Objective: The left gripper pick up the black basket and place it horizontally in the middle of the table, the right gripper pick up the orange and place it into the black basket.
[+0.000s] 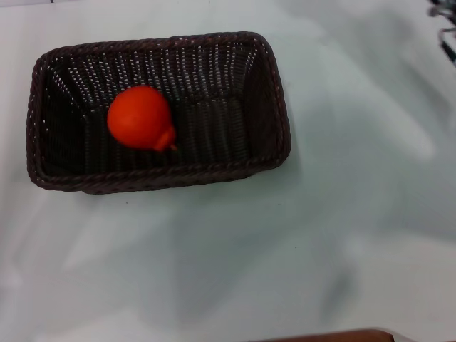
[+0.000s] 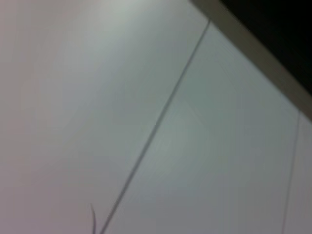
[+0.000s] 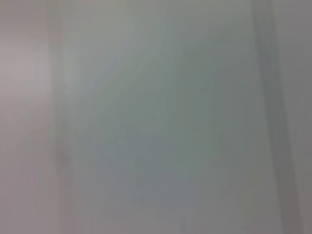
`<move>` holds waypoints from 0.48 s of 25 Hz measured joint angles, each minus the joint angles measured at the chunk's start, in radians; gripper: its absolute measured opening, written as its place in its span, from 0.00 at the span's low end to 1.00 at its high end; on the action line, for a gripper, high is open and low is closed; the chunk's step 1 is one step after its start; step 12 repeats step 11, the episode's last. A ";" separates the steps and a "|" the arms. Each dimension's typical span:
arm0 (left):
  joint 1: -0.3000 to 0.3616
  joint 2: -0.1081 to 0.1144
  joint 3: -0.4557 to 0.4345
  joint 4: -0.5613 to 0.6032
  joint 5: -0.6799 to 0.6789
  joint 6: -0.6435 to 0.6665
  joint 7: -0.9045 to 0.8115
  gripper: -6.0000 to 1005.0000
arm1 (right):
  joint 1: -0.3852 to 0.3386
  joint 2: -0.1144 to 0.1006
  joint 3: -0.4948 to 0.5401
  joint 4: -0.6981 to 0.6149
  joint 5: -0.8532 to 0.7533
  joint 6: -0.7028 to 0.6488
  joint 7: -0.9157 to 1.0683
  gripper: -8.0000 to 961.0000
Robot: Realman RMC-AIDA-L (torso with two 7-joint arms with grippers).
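Note:
The black basket lies lengthwise across the white table, left of the middle in the head view. The orange rests inside it on the left half of its floor, with its pointed stem end toward the front right. A small dark angular part at the far right top edge of the head view looks like my right gripper, well away from the basket. The left gripper is out of view. The left wrist view shows a pale surface with a thin dark line. The right wrist view shows only a blurred pale surface.
A brown strip shows at the bottom edge of the head view. A dark band with a pale border crosses one corner of the left wrist view.

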State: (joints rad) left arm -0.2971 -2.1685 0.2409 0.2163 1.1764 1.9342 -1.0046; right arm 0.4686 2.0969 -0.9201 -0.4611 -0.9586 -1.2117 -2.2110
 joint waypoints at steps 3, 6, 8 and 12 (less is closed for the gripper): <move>0.000 -0.002 -0.001 -0.058 -0.060 0.032 -0.004 0.87 | -0.009 0.001 0.017 0.118 0.216 -0.051 -0.212 0.97; 0.003 -0.004 -0.007 -0.087 -0.076 0.042 -0.009 0.87 | -0.009 0.001 0.018 0.178 0.324 -0.098 -0.320 0.97; 0.004 -0.004 -0.027 -0.110 -0.077 0.043 -0.012 0.87 | -0.010 0.002 0.018 0.200 0.382 -0.122 -0.362 0.97; 0.003 -0.003 -0.056 -0.134 -0.078 0.040 -0.018 0.87 | -0.010 0.001 0.018 0.210 0.441 -0.129 -0.377 0.97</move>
